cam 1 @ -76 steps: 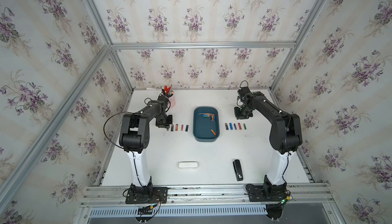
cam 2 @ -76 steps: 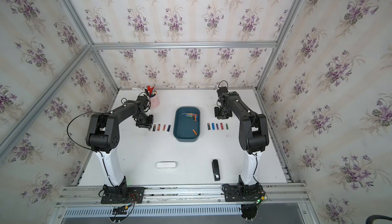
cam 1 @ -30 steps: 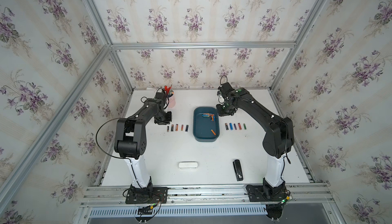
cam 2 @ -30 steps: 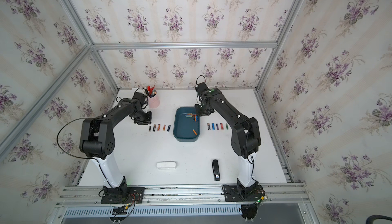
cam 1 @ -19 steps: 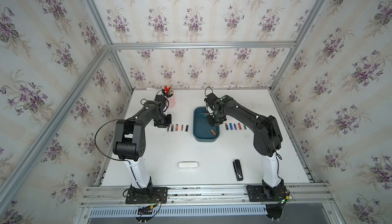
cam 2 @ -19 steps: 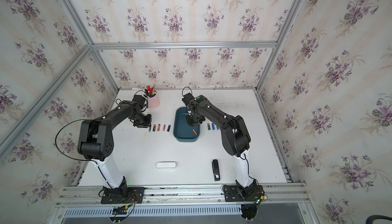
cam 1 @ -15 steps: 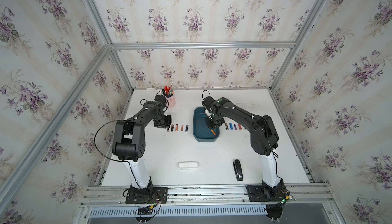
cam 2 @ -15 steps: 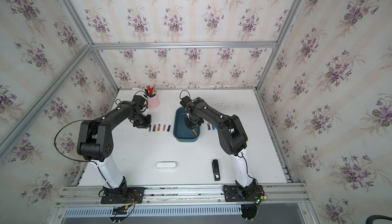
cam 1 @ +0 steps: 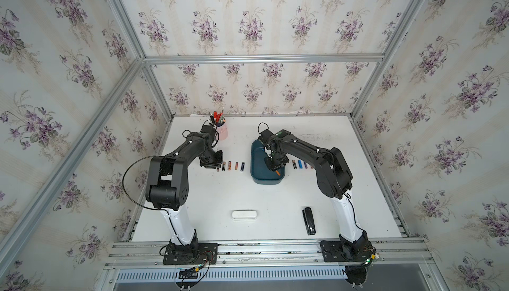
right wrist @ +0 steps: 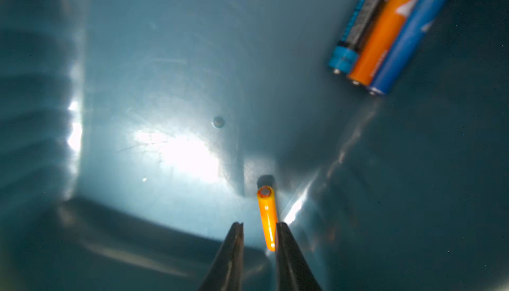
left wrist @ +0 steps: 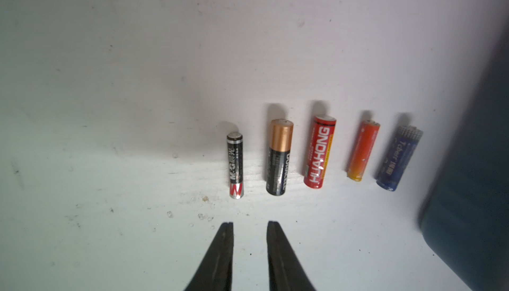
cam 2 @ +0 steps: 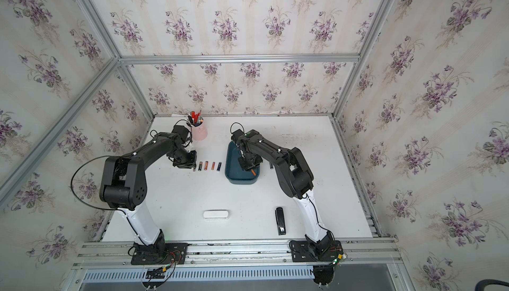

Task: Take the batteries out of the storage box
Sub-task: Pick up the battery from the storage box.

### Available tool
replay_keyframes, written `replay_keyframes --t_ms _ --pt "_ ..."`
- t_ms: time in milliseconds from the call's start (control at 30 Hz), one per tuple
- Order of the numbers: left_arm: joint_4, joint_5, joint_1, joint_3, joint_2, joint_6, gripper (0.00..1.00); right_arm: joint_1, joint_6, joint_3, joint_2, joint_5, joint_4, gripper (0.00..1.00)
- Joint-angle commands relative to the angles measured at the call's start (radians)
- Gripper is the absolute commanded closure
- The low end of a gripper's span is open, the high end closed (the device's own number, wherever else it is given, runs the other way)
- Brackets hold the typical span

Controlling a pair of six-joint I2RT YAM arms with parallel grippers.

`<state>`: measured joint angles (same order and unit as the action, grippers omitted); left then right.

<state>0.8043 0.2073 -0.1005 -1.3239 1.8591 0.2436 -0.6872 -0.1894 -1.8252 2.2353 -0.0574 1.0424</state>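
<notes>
Teal, the storage box (cam 1: 265,180), mid-frame on the tabletop (cam 1: 248,196), is judged partly emptied: battery rows (cam 1: 230,166) are laid beside it, a cluster (right wrist: 385,33) lies inside, the orange battery (right wrist: 266,212) is straddled by the slightly parted right gripper (right wrist: 259,224), and the left gripper (left wrist: 250,223) is parted, empty.

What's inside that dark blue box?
In the storage box: a lone orange battery by the right gripper, plus a cluster of more than three batteries. The right arm covers part of its floor in both top views.

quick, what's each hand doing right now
left hand: slightly open, empty
right hand: slightly open, orange battery between its fingers in the storage box, not clamped
</notes>
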Motion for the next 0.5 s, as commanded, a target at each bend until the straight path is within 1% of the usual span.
replay_keyframes --t_ms 0,100,200,467 --pt "0.003 0.006 -0.001 0.005 -0.009 -0.008 0.73 -0.001 0.007 -0.013 0.018 -0.030 0.028 0.74" --pt "0.007 0.004 -0.001 0.002 -0.009 -0.013 0.72 -0.002 0.007 -0.017 0.032 -0.048 0.030 0.75" --pt "0.007 0.003 0.000 0.002 -0.008 -0.015 0.72 -0.002 0.007 -0.020 0.047 -0.040 0.028 0.76" --pt "0.008 0.003 0.000 0.003 -0.011 -0.017 0.72 0.000 0.022 -0.020 0.067 0.028 0.000 0.86"
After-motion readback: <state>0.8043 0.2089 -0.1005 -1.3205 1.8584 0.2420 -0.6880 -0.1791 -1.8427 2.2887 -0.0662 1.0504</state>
